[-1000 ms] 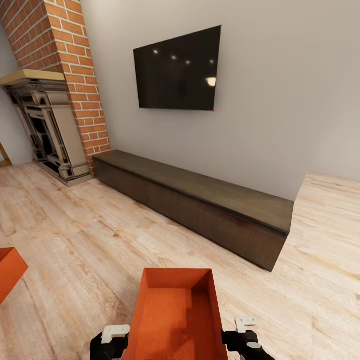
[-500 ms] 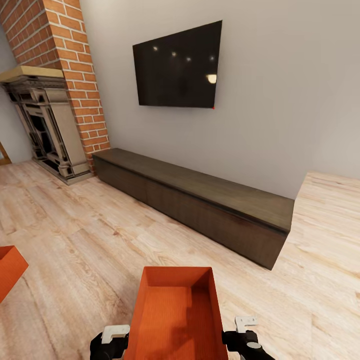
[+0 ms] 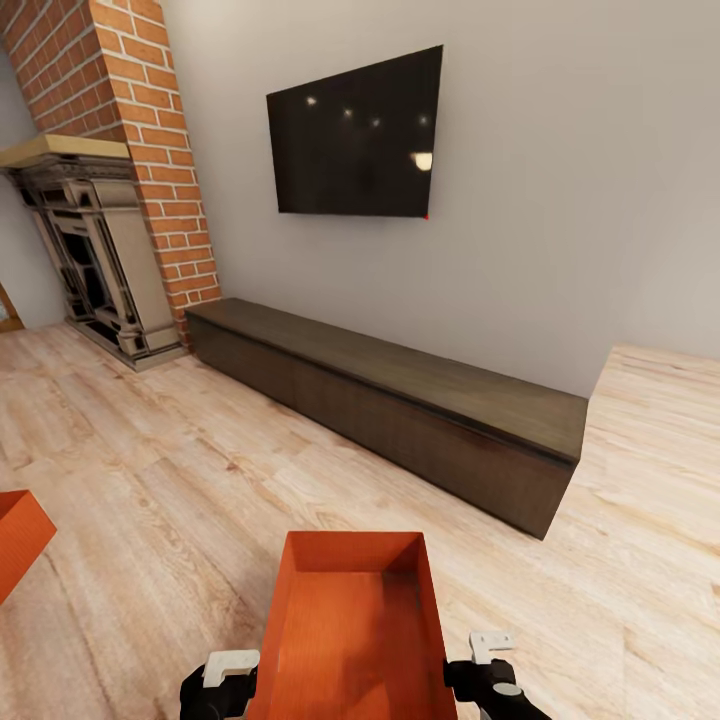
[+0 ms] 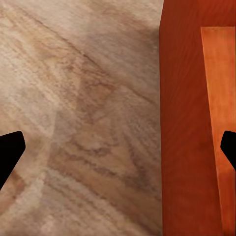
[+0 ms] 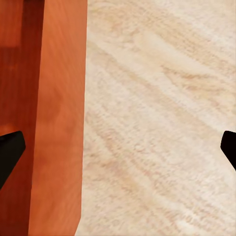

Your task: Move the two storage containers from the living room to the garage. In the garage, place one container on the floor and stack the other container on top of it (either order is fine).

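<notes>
One orange-red storage container (image 3: 352,625) sits low in the head view, between my two grippers, over the living room's light wood-plank floor (image 3: 150,470). My left gripper (image 3: 228,675) is at its left wall and my right gripper (image 3: 488,665) at its right wall. In the left wrist view the left gripper (image 4: 118,150) is open, its dark fingertips wide apart with the container's wall (image 4: 184,123) between them. The right gripper (image 5: 118,147) is open the same way around the other wall (image 5: 54,123). The second storage container (image 3: 15,540) shows as a corner at the left edge. The garage is out of view.
A long low dark-brown cabinet (image 3: 400,410) runs along the grey wall ahead, under a black TV (image 3: 355,135). A red-brick chimney (image 3: 130,130) with an ornate fireplace (image 3: 90,260) stands at the far left. Open plank floor lies between me and the cabinet.
The whole head view has bobbed slightly up and back, so the camera moved. The container and both grippers keep the same places relative to each other.
</notes>
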Controlling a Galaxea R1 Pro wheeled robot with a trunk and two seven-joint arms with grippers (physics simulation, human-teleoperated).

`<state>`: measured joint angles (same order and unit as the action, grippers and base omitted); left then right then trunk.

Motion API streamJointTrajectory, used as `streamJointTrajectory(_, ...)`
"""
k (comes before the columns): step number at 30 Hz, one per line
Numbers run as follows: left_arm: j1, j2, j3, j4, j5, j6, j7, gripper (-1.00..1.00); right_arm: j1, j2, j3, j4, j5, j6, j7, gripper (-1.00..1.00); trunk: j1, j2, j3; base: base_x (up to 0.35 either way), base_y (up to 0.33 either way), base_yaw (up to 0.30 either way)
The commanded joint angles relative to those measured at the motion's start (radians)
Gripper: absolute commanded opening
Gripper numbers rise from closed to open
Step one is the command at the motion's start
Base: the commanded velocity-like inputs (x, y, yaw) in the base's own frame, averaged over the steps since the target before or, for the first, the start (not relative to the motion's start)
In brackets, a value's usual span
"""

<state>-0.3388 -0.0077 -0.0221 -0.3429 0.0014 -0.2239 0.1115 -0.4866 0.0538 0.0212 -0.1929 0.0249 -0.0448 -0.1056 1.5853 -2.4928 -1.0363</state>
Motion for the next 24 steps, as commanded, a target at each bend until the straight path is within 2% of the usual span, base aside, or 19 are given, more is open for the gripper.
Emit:
streamJointTrajectory(1, 0.000, 0.000, -0.002, 0.001, 0.000, -0.003, 0.005, 1.00, 0.000, 0.000, 0.000, 0.004, 0.000, -0.003, -0.003, 1.00, 0.011, 0.000, -0.001, 0.000, 0.000, 0.000)
streamJointTrajectory(24, 0.000, 0.000, -0.002, 0.001, 0.000, -0.003, 0.005, 1.00, 0.000, 0.000, 0.000, 0.004, 0.000, -0.003, -0.003, 1.00, 0.011, 0.000, -0.001, 0.000, 0.000, 0.000)
